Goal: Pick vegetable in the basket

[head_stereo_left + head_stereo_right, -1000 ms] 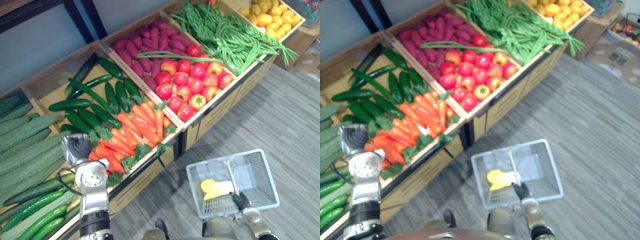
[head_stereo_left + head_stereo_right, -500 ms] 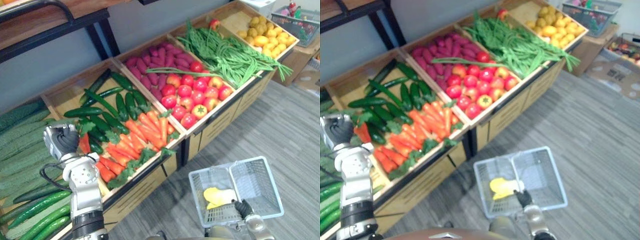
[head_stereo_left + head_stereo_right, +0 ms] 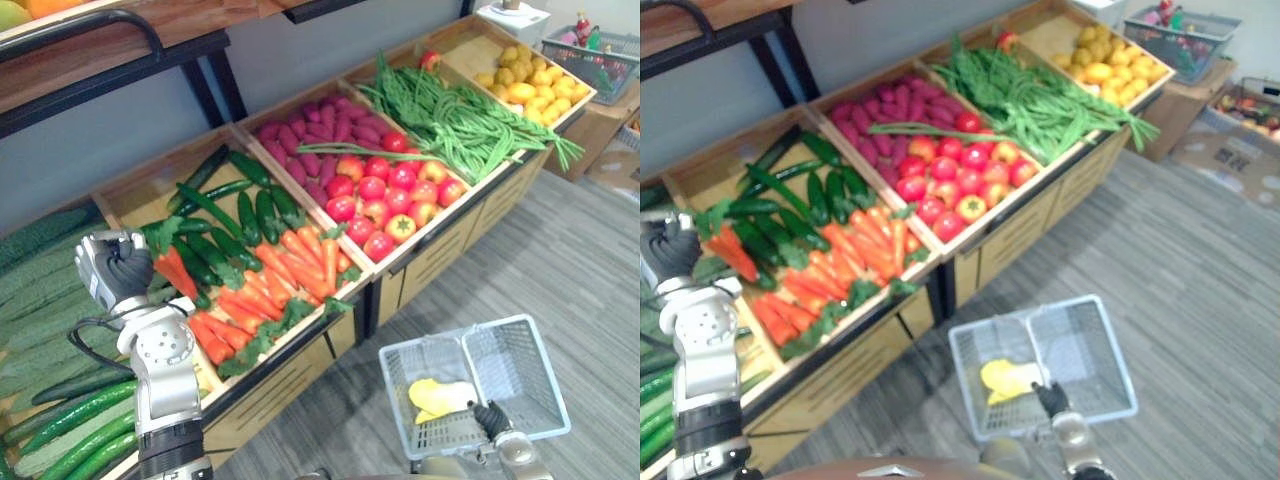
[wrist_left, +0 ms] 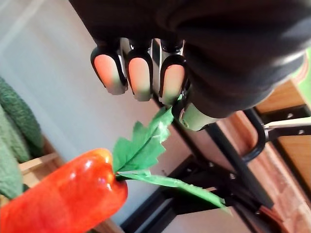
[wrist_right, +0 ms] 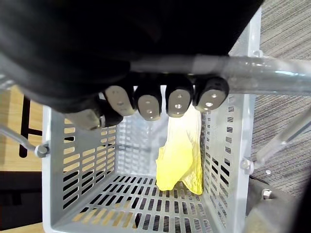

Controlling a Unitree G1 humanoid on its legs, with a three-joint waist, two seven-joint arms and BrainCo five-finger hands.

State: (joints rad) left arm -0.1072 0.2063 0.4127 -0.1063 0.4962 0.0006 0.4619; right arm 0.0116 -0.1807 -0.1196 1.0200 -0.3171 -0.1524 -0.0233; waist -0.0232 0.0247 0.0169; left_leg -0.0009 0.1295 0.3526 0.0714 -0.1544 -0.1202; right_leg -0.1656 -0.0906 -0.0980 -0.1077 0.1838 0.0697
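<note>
Lifted out of the carrot pile since a second ago, the left hand [image 3: 112, 270] now hangs over the left edge of the cucumber-and-carrot bin [image 3: 125, 192]. Its fingers are curled tight on the leafy top of a carrot [image 4: 63, 194], which hangs clear of the pile. The right hand [image 3: 490, 418] has its fingers wrapped round the handle [image 5: 272, 73] of the grey basket [image 3: 515, 370], held over the floor before the stand. A yellow item [image 3: 440, 398] lies inside the basket.

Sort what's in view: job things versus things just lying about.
Job: carrot in left hand; basket held by right hand; yellow item inside it.
Lying about: cucumbers, tomatoes, green beans, yellow fruit, remaining carrots.
</note>
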